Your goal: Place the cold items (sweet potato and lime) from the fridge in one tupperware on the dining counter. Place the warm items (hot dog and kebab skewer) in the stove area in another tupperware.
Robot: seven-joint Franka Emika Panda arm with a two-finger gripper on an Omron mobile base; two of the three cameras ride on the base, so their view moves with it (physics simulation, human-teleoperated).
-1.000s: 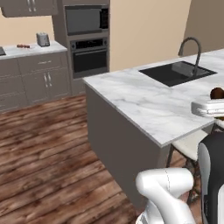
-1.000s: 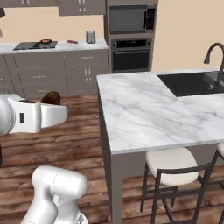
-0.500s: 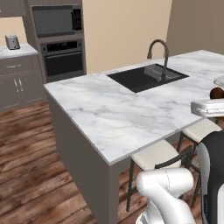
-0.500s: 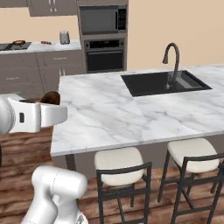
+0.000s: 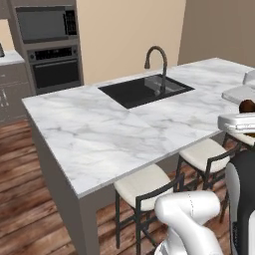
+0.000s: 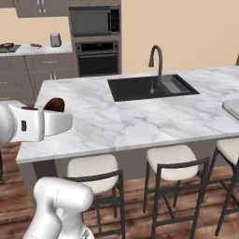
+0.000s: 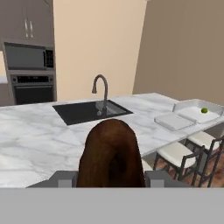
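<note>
1. In the hand view the claw (image 7: 111,177) is clamped on the sweet potato (image 7: 111,155), a dark brown lump that stands up between the two grey fingertips (image 7: 64,178), one on each side of it.
2. From the right base view the same sweet potato (image 6: 54,104) pokes out past the white hand, held in the air off the near-left corner of the counter.
3. In the left base view it (image 5: 246,105) shows as a brown lump at the right edge, just above the white hand.
4. Under the near edge of the counter stand stools (image 6: 172,157) with pale round seats and dark frames.
5. The counter (image 5: 99,134) is a long white marble slab with grey veins.
6. Set into it is a black sink (image 6: 151,87) with a dark curved tap (image 6: 157,58) at its back edge.
7. Toward the far right end of the slab lies a shallow flat grey tray (image 7: 173,121).
8. Just beyond that, touching or nearly so, sits a deeper pale tray (image 7: 197,112) with the lime (image 7: 204,110) inside it.
9. Behind the counter, against the wall, a microwave (image 6: 94,21) sits above a built-in oven (image 6: 98,57).
</note>
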